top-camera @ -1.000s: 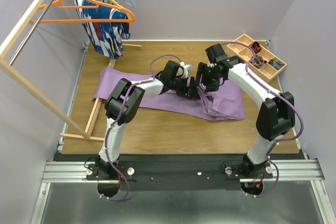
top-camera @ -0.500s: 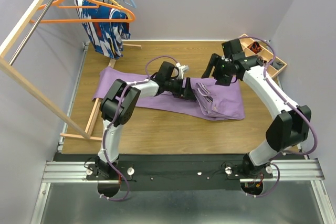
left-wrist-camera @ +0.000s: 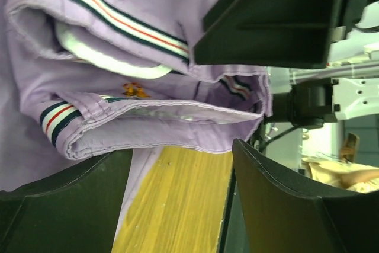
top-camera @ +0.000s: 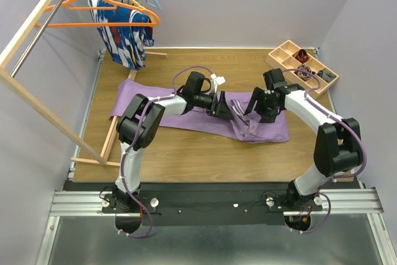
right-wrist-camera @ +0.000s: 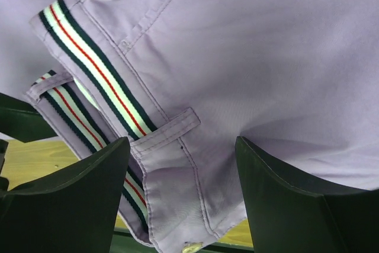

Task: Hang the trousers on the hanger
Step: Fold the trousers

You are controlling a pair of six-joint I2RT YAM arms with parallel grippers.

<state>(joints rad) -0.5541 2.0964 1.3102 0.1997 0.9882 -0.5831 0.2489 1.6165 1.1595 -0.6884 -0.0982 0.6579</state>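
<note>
Left gripper [top-camera: 221, 105] is a little above the table with its jaws spread wide, and its wrist view backs that up: the striped waistband is bunched just beyond the fingertips, with nothing pinched between them. Right gripper [top-camera: 256, 107] sits opposite, facing it, jaws apart too. From its own camera the waistband and a belt loop [right-wrist-camera: 177, 124] lie right under the gap, but the fingers aren't closed on cloth. So both grippers are empty, folks. The trousers [top-camera: 139, 100] lie spread across the wooden table [top-camera: 186, 153], legs running left toward the foot of the rack [top-camera: 49, 115], waist end rumpled up between the two grippers. And the hanger [top-camera: 68, 25]? Way off, up on the rail at the far left corner, just beside a blue, white and red garment [top-camera: 124, 38] and well apart from the trousers. My read: we're right at the opening step, picking up the waistband, with the hanging not yet begun. The next move calls for each gripper to settle onto the band's edge and close on a full fold, not a single layer, so the cloth lifts evenly. After that comes the long carry over to that hanger. Watch for soft fabric slipping free, or one leg dragging behind.
</note>
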